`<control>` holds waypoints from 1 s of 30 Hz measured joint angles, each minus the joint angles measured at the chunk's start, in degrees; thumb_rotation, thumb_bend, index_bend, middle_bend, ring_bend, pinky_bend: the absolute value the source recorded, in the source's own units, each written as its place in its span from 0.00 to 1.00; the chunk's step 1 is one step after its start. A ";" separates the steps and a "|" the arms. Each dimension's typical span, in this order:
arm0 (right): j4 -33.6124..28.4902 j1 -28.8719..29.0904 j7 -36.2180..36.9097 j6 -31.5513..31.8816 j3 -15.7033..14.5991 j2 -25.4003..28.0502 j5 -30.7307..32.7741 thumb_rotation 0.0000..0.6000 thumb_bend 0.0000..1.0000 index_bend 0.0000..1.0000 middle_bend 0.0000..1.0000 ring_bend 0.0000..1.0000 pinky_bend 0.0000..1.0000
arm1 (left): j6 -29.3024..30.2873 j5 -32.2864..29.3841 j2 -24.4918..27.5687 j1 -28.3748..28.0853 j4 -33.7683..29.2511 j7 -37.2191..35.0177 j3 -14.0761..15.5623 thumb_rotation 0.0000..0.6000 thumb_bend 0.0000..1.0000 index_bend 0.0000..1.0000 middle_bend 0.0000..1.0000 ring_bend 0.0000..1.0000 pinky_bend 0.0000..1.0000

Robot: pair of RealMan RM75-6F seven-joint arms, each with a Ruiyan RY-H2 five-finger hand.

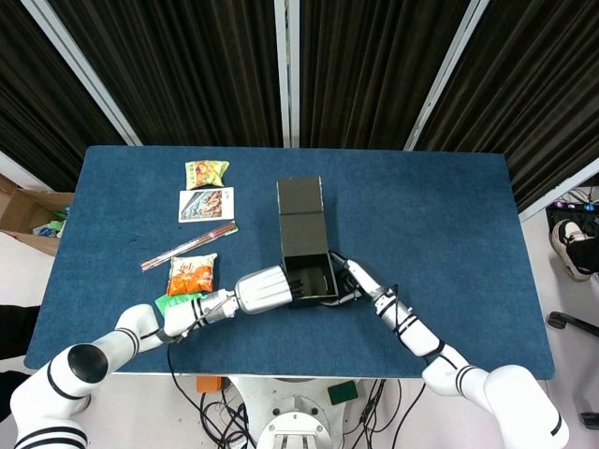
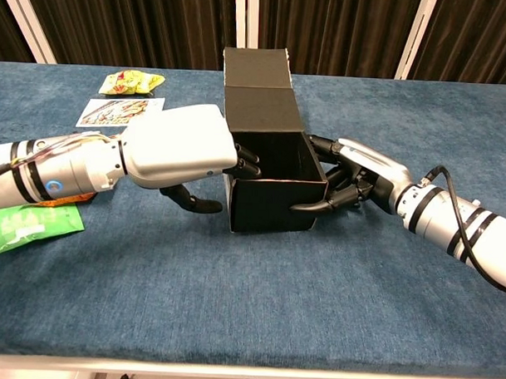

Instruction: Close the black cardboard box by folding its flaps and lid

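Note:
The black cardboard box [image 1: 320, 251] stands near the table's front middle with its top open and its lid [image 1: 299, 200] upright at the back. The chest view shows the box's front wall [image 2: 273, 204] and the raised lid [image 2: 257, 73]. My left hand [image 1: 262, 288] grips the box's left side, with its fingers [image 2: 246, 161] hooked over the left rim into the opening and its thumb [image 2: 199, 206] low outside. My right hand [image 1: 361, 281] holds the right side, fingers [image 2: 327, 170] against the wall and thumb [image 2: 308, 206] at the front lower corner.
Left of the box lie a yellow-green snack packet [image 1: 206, 172], a printed packet [image 1: 206, 204], chopsticks [image 1: 187, 246], an orange packet [image 1: 192, 274] and a green packet [image 2: 27, 227]. A brown carton [image 1: 26, 213] sits on the floor beyond the table's left edge.

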 measured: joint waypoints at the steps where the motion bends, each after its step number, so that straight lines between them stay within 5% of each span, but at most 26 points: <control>1: -0.23 0.04 0.01 0.08 0.19 -0.01 0.12 1.00 0.32 0.22 0.37 0.82 1.00 | 0.20 -0.06 0.03 0.05 -0.01 0.03 -0.03 1.00 0.22 0.60 0.61 0.77 0.98; 7: -1.80 0.50 -0.10 0.48 1.47 0.08 0.78 1.00 0.32 0.22 0.37 0.82 1.00 | 1.30 -0.62 0.92 0.46 -1.39 0.48 -0.36 1.00 0.13 0.40 0.45 0.77 0.98; 14: -4.09 2.18 -0.81 -0.16 3.17 0.73 1.45 1.00 0.30 0.21 0.36 0.82 1.00 | 3.03 -1.89 3.78 1.75 -6.07 1.50 -1.19 1.00 0.05 0.28 0.29 0.73 0.98; 25: 0.27 4.06 -3.02 -3.03 4.36 -0.93 2.53 1.00 0.30 0.17 0.33 0.81 1.00 | 10.08 -1.61 8.72 5.75 -10.30 3.60 -1.18 1.00 0.04 0.27 0.29 0.73 0.98; 30: 2.89 5.76 -3.96 -6.58 5.59 -2.62 3.94 1.00 0.11 0.02 0.20 0.77 1.00 | 14.91 -1.63 10.60 8.26 -12.72 3.31 -1.62 1.00 0.04 0.27 0.29 0.73 0.99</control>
